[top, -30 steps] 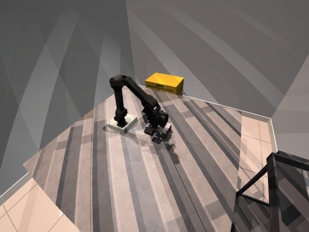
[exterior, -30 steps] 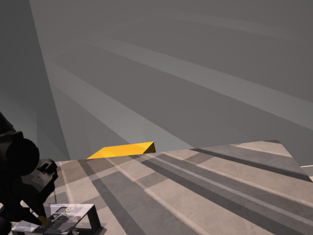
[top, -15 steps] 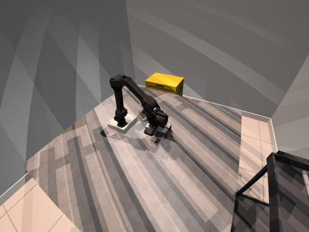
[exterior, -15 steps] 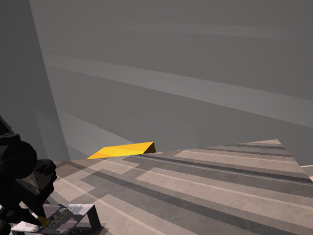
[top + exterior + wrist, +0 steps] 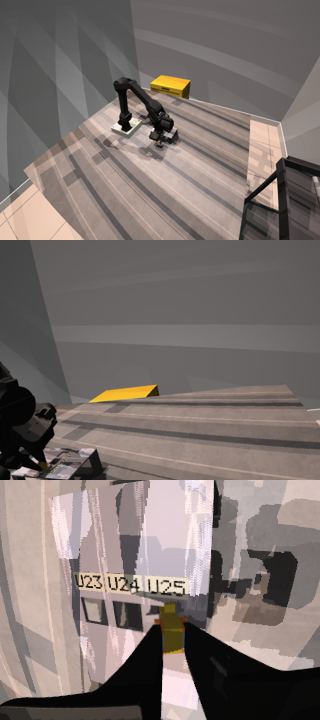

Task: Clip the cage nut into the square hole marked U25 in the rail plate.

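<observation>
Yellow-brown cage nut (image 5: 43, 466) (image 5: 172, 630), pinched between the black gripper's (image 5: 160, 141) (image 5: 43, 468) (image 5: 173, 632) fingertips at six o'clock of the U25 label (image 5: 166, 587), needs its wings kept squeezed and squared over the hole before a straight, gentle lowering.

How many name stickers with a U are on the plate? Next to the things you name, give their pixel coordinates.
3: U23 (image 5: 89, 582) on the left in the wrist view, U24 (image 5: 123, 583) in the middle, U25 (image 5: 167, 587) on the right.
</observation>
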Available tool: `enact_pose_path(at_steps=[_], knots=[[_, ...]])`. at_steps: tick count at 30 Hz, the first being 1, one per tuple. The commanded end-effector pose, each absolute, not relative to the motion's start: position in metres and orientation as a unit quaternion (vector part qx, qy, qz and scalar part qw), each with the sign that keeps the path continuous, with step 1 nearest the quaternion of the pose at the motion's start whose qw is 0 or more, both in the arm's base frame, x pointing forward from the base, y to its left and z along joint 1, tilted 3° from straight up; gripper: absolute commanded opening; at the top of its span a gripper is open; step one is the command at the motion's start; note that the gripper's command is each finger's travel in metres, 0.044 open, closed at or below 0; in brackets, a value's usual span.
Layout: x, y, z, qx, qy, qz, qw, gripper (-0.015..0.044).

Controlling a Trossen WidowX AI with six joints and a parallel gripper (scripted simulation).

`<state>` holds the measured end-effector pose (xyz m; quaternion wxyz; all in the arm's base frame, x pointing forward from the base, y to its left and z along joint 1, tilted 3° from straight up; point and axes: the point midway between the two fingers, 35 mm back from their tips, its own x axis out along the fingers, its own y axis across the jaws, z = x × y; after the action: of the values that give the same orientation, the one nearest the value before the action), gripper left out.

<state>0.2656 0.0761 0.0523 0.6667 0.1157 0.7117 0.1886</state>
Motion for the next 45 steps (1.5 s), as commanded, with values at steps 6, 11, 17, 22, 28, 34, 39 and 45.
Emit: enact_pose_path(at_steps=[6, 11, 17, 22, 28, 34, 39, 45], knots=[[0.2656, 0.0754, 0.0521, 0.120, 0.710, 0.195, 0.665, 0.0035], [0.2656, 0.0748, 0.0518, 0.123, 0.710, 0.197, 0.665, 0.0035], [0.2657, 0.0742, 0.0516, 0.124, 0.710, 0.199, 0.664, 0.0035], [0.2658, 0.0732, 0.0512, 0.129, 0.709, 0.203, 0.663, 0.0035], [0.2658, 0.0731, 0.0511, 0.128, 0.709, 0.202, 0.663, 0.0035], [0.2656, 0.0734, 0.0510, 0.123, 0.710, 0.198, 0.664, 0.0035], [0.2654, 0.0737, 0.0509, 0.119, 0.711, 0.194, 0.666, 0.0035], [0.2652, 0.0742, 0.0511, 0.114, 0.712, 0.189, 0.667, 0.0035]])
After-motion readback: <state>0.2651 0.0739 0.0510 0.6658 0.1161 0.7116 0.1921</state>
